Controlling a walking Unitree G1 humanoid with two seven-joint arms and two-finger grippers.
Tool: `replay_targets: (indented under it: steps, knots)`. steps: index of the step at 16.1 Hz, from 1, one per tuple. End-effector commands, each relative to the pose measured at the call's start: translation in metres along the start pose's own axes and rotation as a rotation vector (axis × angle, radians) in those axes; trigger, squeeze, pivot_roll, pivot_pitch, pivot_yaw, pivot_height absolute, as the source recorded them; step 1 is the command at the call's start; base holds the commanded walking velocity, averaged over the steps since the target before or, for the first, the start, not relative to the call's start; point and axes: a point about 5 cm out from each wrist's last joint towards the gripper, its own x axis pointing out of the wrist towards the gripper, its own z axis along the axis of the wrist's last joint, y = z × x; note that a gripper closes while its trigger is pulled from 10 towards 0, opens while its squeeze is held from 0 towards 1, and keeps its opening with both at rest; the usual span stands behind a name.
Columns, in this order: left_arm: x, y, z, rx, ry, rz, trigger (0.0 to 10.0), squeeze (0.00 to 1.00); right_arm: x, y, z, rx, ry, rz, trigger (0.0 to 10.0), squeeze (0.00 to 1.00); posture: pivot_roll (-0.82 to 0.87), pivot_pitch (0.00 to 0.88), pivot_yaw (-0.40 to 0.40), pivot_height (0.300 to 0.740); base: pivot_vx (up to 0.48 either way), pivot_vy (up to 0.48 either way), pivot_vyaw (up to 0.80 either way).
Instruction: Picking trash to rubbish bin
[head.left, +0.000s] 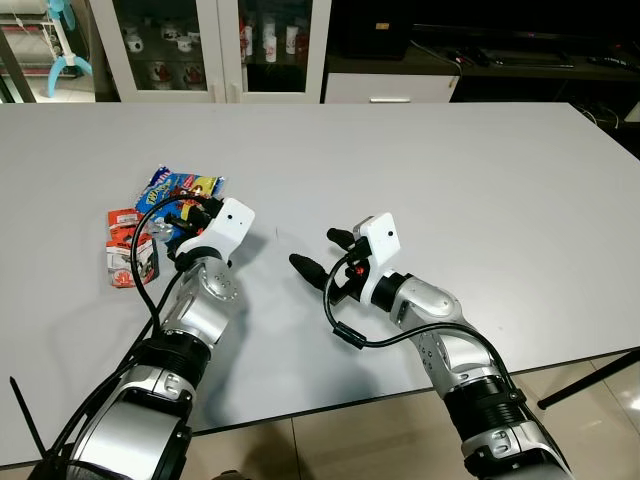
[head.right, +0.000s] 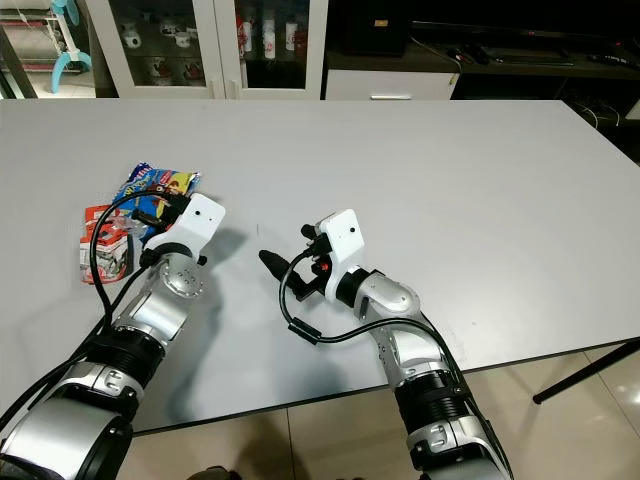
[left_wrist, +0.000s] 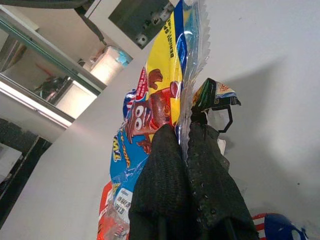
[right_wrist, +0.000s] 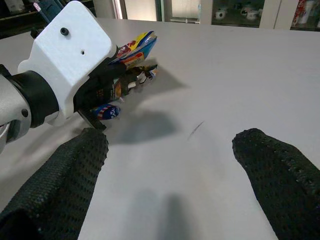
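On the wide white bench (head.left: 450, 170), the left claw (left_wrist: 187, 150) is clenched on the crinkled edge of a blue-and-yellow plastic snack wrapper (left_wrist: 150, 105), near the bench's left side just beside a red-and-white packet (head.left: 128, 245). The right claw (head.left: 320, 255) hovers nearby over bare bench, fingers (right_wrist: 280, 170) spread apart, holding nothing.

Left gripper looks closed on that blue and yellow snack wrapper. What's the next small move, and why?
Probably lift the left gripper a little. Its fingers are pinched shut on the edge of the snack wrapper, which appears to rest on the white table beside the red packets. A short raise would confirm the grip holds. The right gripper hovers open.
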Motion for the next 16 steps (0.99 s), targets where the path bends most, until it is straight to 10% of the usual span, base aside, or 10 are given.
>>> replay_targets:
  steps: [1,2,3,16]
  knots:
    - [-0.002,-0.004,0.003,0.01,-0.017,0.006,0.0,0.0,-0.001,-0.001,0.0,0.005,0.0,0.006,10.0,0.0,-0.05,0.017,-0.094,0.74,0.0,0.0,0.0]
    - [-0.002,-0.003,0.004,0.002,-0.023,0.017,0.0,0.0,-0.001,0.0,0.0,0.006,0.001,0.006,10.0,0.0,-0.05,0.009,-0.092,0.74,0.0,0.0,0.0]
    - [-0.002,-0.001,0.006,-0.005,-0.033,0.031,10.0,0.0,-0.001,0.0,-0.001,0.007,0.0,0.005,10.0,0.0,-0.05,0.006,-0.092,0.74,0.0,0.0,0.0]
    - [-0.007,0.027,0.049,-0.107,-0.329,0.255,10.0,0.0,0.001,-0.004,0.005,0.027,-0.049,-0.05,10.0,0.0,-0.04,0.021,-0.094,0.74,0.0,0.0,0.0]
